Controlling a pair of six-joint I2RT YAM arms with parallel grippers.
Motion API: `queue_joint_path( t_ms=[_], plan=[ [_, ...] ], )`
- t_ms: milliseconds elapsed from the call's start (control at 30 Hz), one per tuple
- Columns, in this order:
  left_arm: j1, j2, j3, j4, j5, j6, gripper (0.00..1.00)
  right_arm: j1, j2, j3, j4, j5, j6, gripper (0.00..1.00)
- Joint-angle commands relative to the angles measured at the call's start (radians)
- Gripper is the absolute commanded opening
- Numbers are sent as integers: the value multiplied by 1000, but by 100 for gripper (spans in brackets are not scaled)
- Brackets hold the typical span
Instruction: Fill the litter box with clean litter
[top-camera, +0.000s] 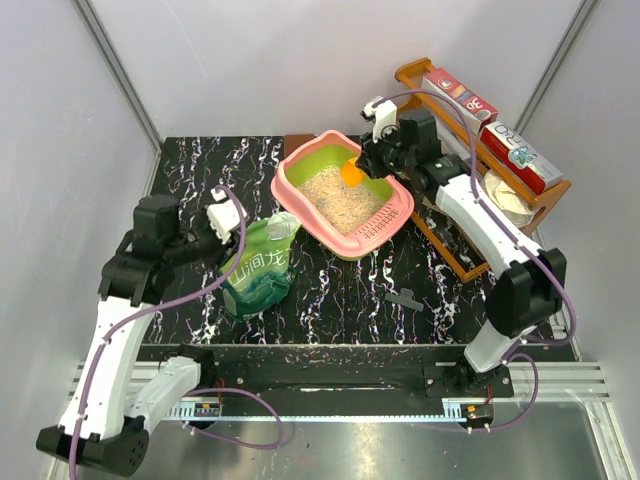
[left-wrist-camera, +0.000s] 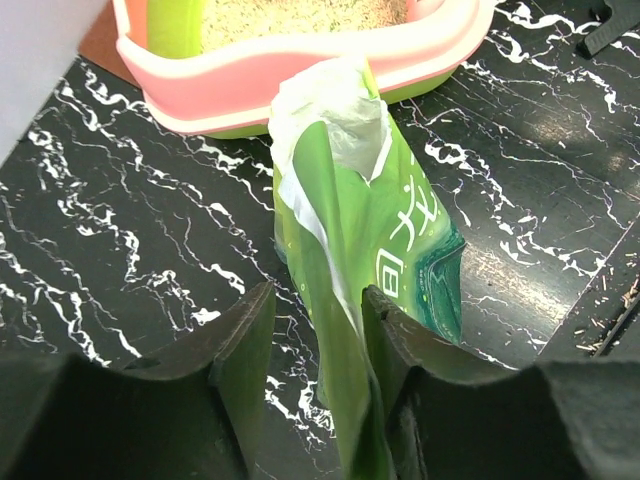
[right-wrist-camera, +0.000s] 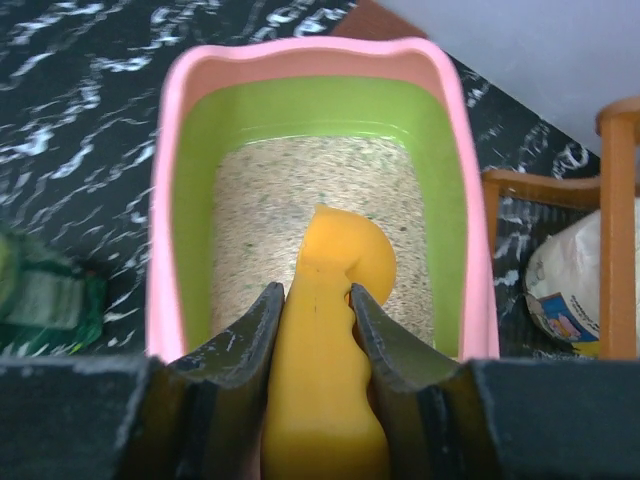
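Litter box (right-wrist-camera: 168, 200) near rim hidden behind right gripper (right-wrist-camera: 315, 295) pinching scoop (right-wrist-camera: 340, 250); left gripper (left-wrist-camera: 318, 300) spread astride bag (left-wrist-camera: 400, 230).

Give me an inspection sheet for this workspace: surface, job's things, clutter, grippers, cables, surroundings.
Surface: black white-veined table.
Job's things: litter box holds a layer of litter; green bag stands beside it, top open.
Clutter: small dark part on the table; wooden rack with boxes at the right.
Grippers: left gripper open, bag's edge between the jaws; right gripper shut on the scoop, over the litter.
Cables: purple cables loop along both arms.
Surroundings: pale walls; metal frame rails at the corners and front.
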Motion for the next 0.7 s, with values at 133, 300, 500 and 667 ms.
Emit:
queue_joint_path(
  t_ms=[133, 300, 500, 667],
  plan=[
    [-15, 117, 63, 61, 73, -17, 40, 3, -92, 230, -243, -467, -77, 0],
    [-27, 120, 62, 75, 90, -31, 17, 35, -94, 273, -268, -665, -112, 0],
    [-28, 83, 56, 75, 77, -41, 0, 105, -48, 337, -402, -689, -242, 0],
    [-24, 51, 48, 77, 76, -55, 0, 150, 38, 435, -533, -718, -333, 0]
  ],
)
